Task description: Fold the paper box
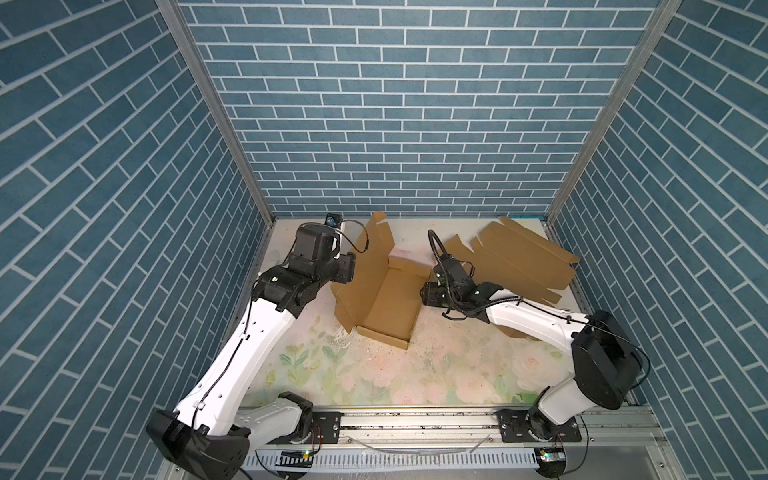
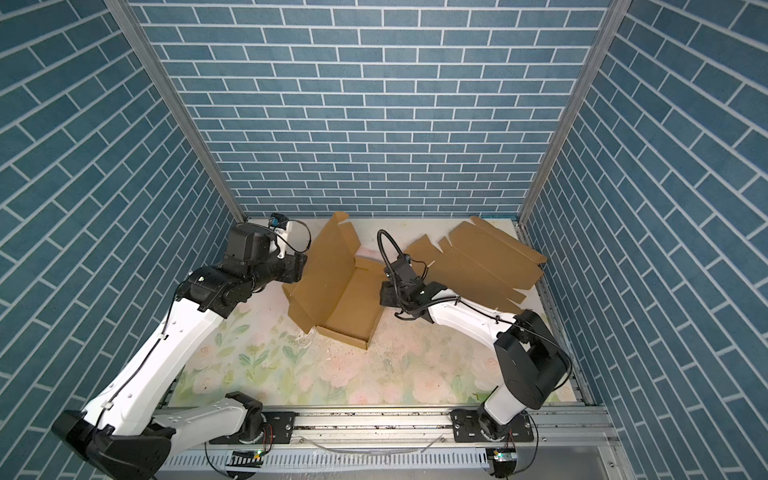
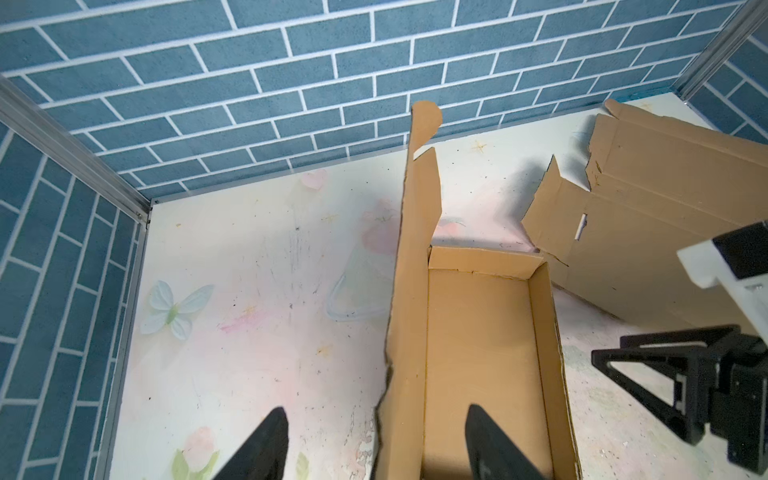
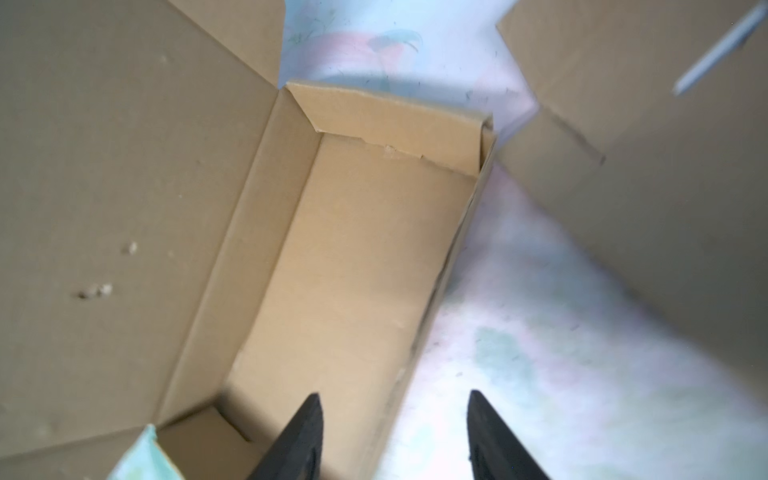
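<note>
The left claw (image 3: 375,415) is spread astride the tall flap (image 3: 415,257) and the right claw (image 4: 395,395) spread astride a low wall (image 3: 548,353) of the half-folded brown cardboard box (image 1: 392,305), set on the floral counter's (image 1: 374,374) far half; ungripped, the flap could be sprung flat by its crease.

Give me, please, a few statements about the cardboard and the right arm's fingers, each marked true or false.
1. The paper box is closed. False: it lies open, its floor showing.
2. In a top view, a tall flap stands up along the box's left edge. True.
3. A second, unfolded cardboard sheet sits at the table's back right. True.
4. The right arm's fingers are pinched shut. False: they stand apart, one on either side of the box's right wall.
</note>
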Tool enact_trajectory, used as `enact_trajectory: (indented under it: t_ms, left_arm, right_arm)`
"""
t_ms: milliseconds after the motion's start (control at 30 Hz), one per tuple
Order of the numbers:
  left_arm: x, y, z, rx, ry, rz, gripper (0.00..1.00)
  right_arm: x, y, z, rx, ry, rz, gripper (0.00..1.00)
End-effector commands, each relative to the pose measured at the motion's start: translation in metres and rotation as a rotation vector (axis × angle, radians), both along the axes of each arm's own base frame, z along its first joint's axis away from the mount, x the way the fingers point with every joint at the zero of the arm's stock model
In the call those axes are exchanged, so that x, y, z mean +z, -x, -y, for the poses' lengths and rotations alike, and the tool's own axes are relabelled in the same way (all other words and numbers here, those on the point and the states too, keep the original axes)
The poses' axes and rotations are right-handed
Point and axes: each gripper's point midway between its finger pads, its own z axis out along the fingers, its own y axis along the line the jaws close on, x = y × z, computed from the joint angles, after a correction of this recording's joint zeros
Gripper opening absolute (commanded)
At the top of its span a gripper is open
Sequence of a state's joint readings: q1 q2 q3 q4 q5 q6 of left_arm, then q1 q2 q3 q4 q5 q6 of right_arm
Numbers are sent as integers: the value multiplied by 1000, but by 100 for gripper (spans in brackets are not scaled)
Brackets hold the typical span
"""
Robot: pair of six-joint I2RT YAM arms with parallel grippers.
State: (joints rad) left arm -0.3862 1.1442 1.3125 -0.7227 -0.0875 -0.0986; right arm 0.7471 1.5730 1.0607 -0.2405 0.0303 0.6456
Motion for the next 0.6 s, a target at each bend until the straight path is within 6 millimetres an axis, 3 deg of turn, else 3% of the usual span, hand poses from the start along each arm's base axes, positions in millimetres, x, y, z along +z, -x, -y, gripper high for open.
enact_trajectory:
  t_ms: [0, 100, 233, 367, 567]
  left_arm:
    - [9, 15, -8, 1, 42, 0, 68]
    - [7, 19, -16, 19, 73, -9, 68]
    - [3, 21, -34, 76, 119, -22, 68]
    - [3, 25, -52, 128, 132, -32, 68]
    - [-11, 34, -71, 194, 134, -63, 68]
  right_arm:
    - [8, -8, 9, 293, 160, 55, 59]
    - [13, -34, 7, 389, 271, 118, 65]
    - [5, -64, -10, 486, 367, 158, 70]
    - [-5, -92, -23, 537, 442, 195, 71]
    - [-25, -117, -41, 595, 483, 228, 70]
